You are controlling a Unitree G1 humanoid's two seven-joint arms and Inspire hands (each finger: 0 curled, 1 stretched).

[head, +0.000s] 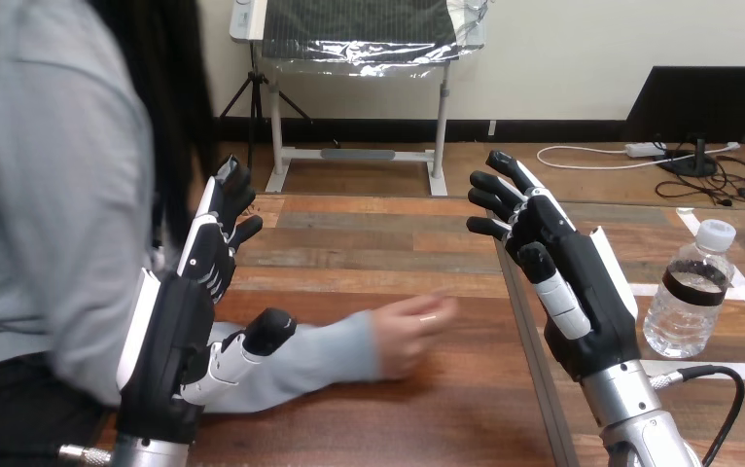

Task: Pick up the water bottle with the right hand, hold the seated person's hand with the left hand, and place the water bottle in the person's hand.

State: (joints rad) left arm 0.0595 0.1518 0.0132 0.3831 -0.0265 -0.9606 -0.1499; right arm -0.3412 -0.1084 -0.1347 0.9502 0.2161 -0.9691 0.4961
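Brown wooden table (398, 428) is smooth and flat. Left hand (189, 321) has straight fingers beside the person's soft grey sleeve (320, 355). Person's hand (409, 333) lies loosely curled. Right hand (583, 292) is spread wide, holding nothing. Just right of it stands the round, clear plastic water bottle (688, 297); a bump could tip it over

No text, number or sign can be read. The water bottle (682, 321), at the right of the frame, has a dark label band (695, 289) around its upper part, but any print on it is too small to make out.
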